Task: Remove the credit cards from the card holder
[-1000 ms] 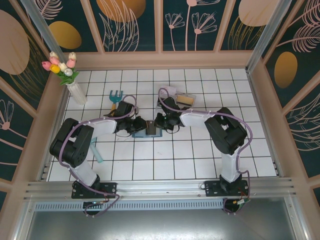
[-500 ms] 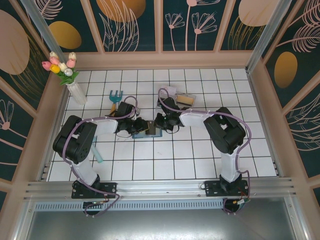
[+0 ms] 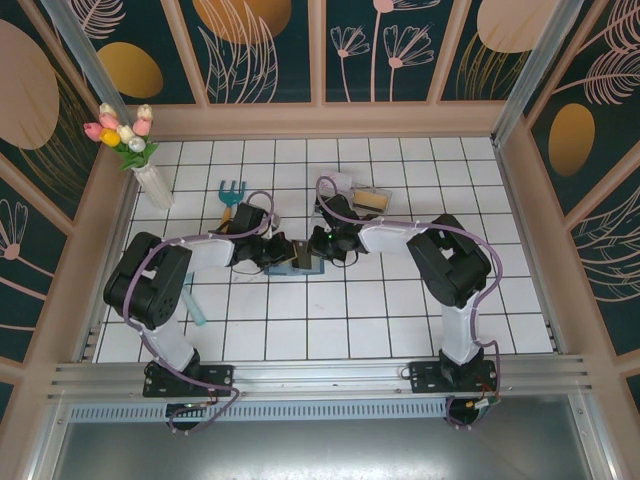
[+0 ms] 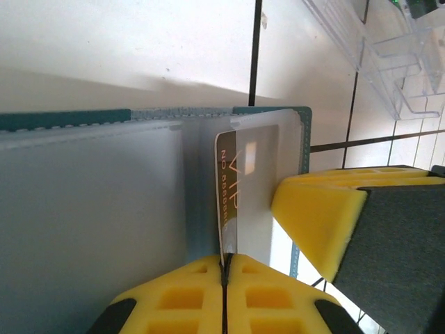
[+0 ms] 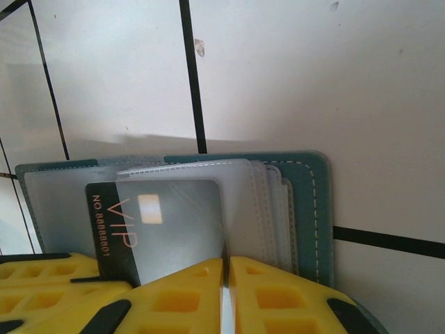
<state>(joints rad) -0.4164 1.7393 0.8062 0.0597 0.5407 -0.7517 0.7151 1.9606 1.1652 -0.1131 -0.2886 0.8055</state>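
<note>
L gripper (image 4: 224,270) clamped on 1 VIP card (image 4: 240,188), card partly in card holder (image 4: 83,209). R gripper (image 5: 226,278) pinched shut on holder's edge.

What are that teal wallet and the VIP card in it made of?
Card holder: looks like leather or faux leather, matte teal, with pale stitching along its edge; inner pockets seem frosted plastic. VIP card: probably glossy plastic, since light glares off its face.

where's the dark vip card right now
In the left wrist view the dark VIP card sits partly inside the teal bifold wallet, pinched by the left hand.
</note>
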